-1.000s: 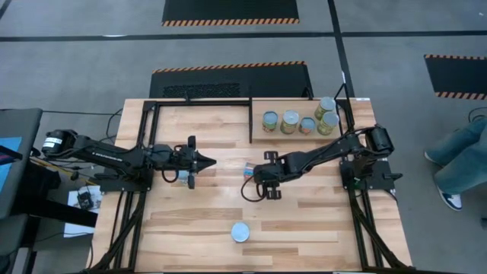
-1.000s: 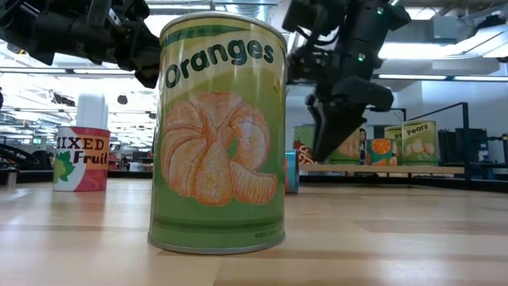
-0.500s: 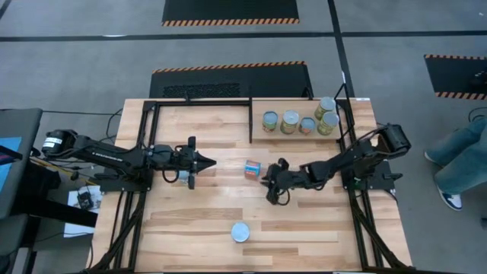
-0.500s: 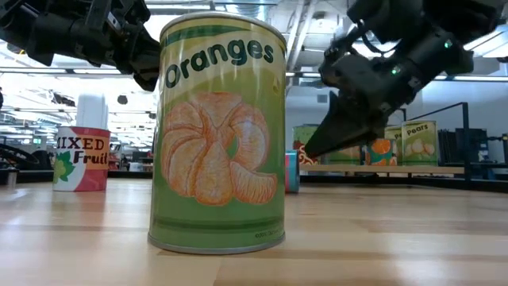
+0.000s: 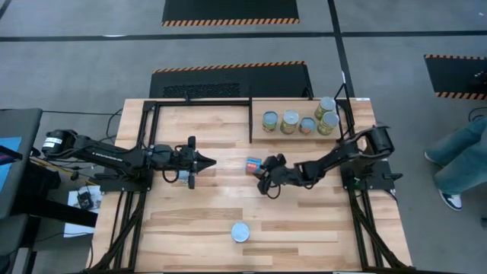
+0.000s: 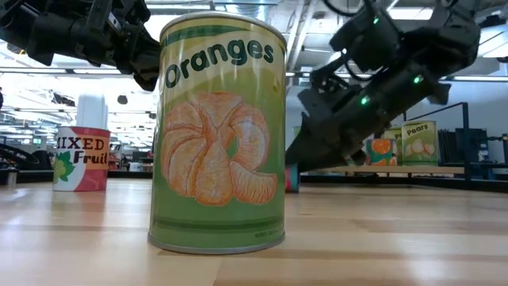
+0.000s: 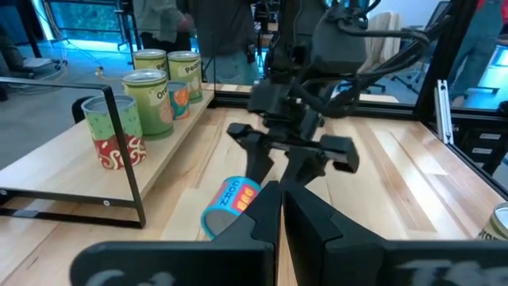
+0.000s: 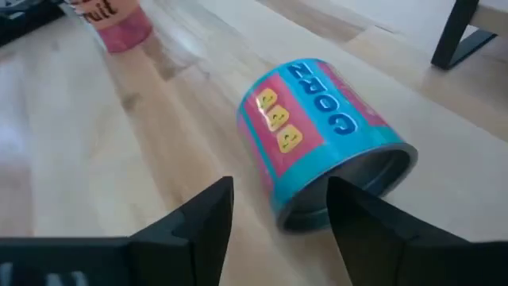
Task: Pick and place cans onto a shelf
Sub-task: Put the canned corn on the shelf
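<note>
Shelf: five cans placed. Your right gripper, fingers wide, nears toppled corn can; three remain.

A grey concrete floor crossed by dark seams is seen around the light planked wooden tabletop. Black floor mats edged in orange-and-black hazard stripes are laid beyond it. A person's blue-trousered legs are seen at the right. Bright ceiling lights are shown in the low view.
</note>
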